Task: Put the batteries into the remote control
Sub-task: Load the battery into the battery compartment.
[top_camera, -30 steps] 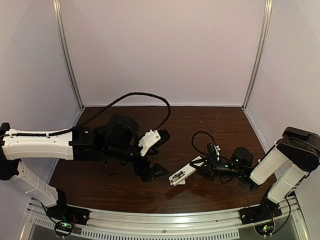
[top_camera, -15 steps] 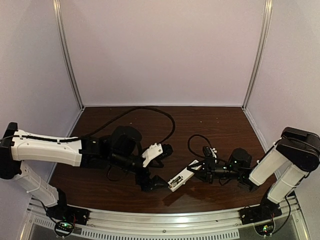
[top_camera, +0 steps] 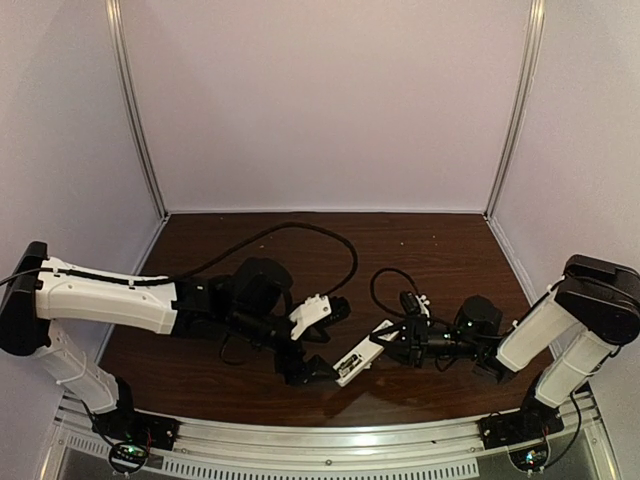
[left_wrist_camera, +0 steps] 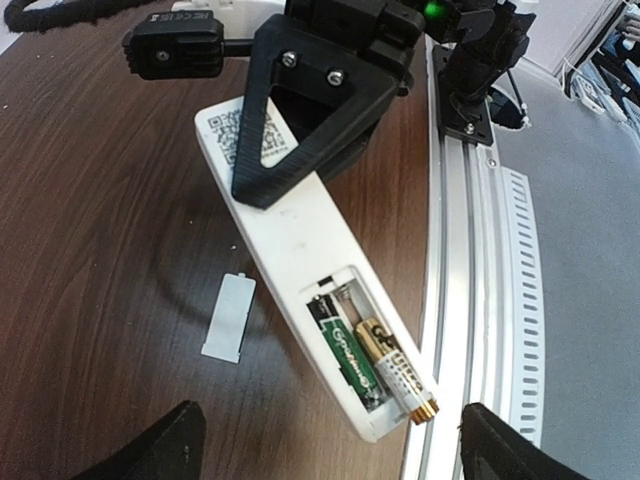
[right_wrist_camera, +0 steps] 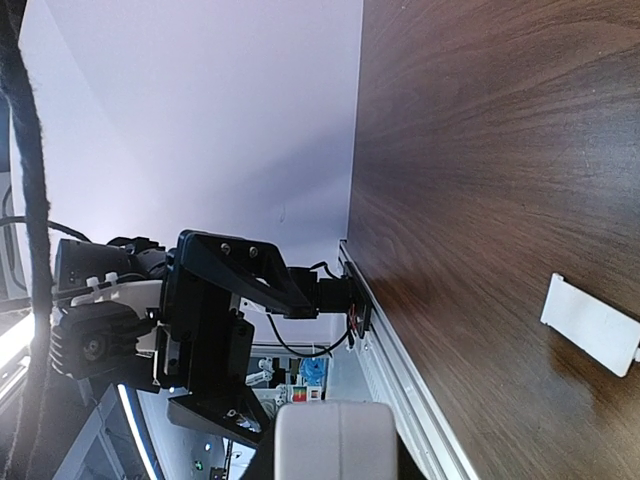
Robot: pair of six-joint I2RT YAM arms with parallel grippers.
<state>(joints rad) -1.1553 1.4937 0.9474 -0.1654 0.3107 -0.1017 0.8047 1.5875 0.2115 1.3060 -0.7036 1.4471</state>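
The remote control (left_wrist_camera: pixel 290 225) is a white bar held back-up above the table, with my right gripper (top_camera: pixel 390 340) shut on its far half. One black finger (left_wrist_camera: pixel 300 120) lies across it. Its open recess holds the two batteries: a green one (left_wrist_camera: pixel 343 348) seated inside, and a gold and silver one (left_wrist_camera: pixel 397 372) whose tip sticks out past the remote's end. My left gripper (left_wrist_camera: pixel 325 455) is open, with a fingertip on either side of that end and touching nothing. In the right wrist view only the remote's white end (right_wrist_camera: pixel 335 440) shows.
The small white cover piece (left_wrist_camera: pixel 228 317) lies flat on the dark wooden table (left_wrist_camera: pixel 90 260), partly beneath the remote; it also shows in the right wrist view (right_wrist_camera: pixel 592 325). The aluminium rail (left_wrist_camera: pixel 470 280) runs along the table's near edge, close beside the remote.
My left arm has reached downward, bringing its open jaws up to the remote's battery end. My right gripper has carried the remote slightly left towards it.
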